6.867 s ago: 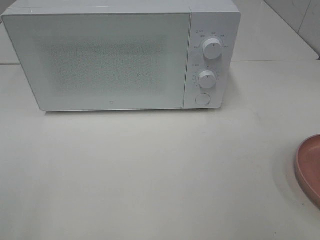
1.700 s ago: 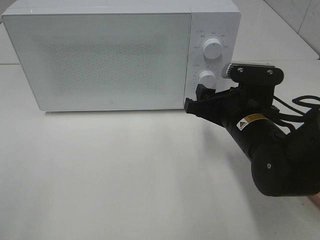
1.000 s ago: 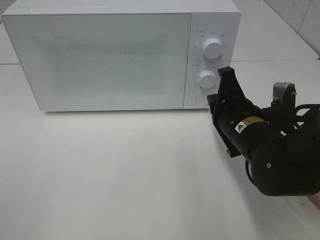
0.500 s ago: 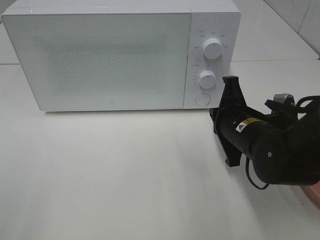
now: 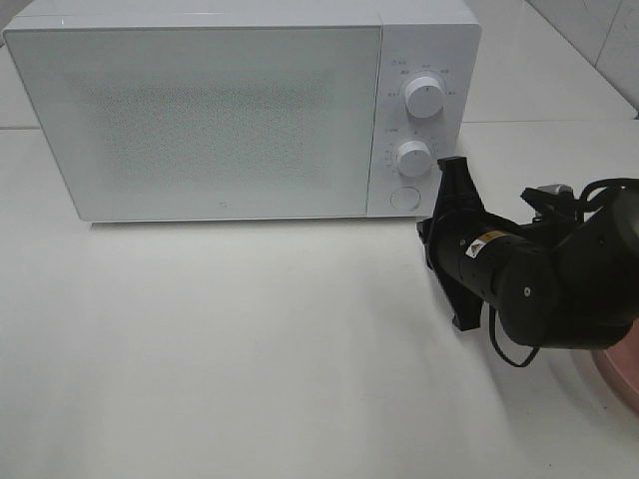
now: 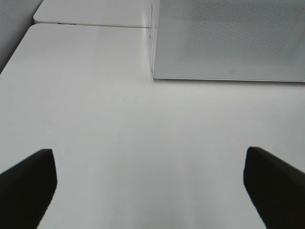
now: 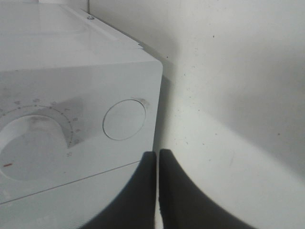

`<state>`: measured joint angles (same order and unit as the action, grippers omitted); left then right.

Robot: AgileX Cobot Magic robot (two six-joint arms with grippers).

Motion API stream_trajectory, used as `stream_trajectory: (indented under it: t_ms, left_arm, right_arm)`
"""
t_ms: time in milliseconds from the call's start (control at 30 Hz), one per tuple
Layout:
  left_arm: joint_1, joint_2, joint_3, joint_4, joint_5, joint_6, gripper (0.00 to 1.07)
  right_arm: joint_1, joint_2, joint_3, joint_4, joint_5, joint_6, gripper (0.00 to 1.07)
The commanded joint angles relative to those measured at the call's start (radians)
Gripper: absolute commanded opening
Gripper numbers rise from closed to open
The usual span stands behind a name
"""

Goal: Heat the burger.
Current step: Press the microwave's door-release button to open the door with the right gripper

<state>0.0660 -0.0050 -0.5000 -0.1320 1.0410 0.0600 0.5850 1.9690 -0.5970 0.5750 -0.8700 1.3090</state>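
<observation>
Two claws inspected. My right claw (image 5: 452, 170) has its jaws pressed fully together and holds nothing. Its tips sit just beside the round button (image 5: 404, 198) at the lower corner of the white microwave (image 5: 220, 120); I cannot confirm contact. My left claw (image 6: 150, 191) is spread wide and empty over the white table (image 6: 95, 119), facing the shut microwave door (image 6: 228, 38). A pink plate (image 5: 624, 364) edge shows beside my right arm. I see the burger in no view and cannot tell its location.

Smooth white microwave (image 5: 424, 40) with a finely speckled door (image 5: 210, 120); matt off-white tabletop (image 5: 250, 349); matt black right gripper (image 7: 156, 155); slightly shiny black arm casing (image 5: 539, 289).
</observation>
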Motion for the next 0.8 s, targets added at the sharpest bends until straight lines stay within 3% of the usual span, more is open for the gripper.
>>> stream_trajectory:
  t_ms: [33, 800]
  left_arm:
    - [-0.005, -0.024, 0.003, -0.005, -0.006, -0.001, 1.0]
    - [-0.005, -0.021, 0.003, -0.005, -0.006, -0.001, 1.0]
  right_arm:
    - [-0.006, 0.011, -0.015, -0.02, 0.009, 0.0, 0.0]
    - [-0.073, 0.114, -0.146, -0.02, 0.003, -0.027, 0.0]
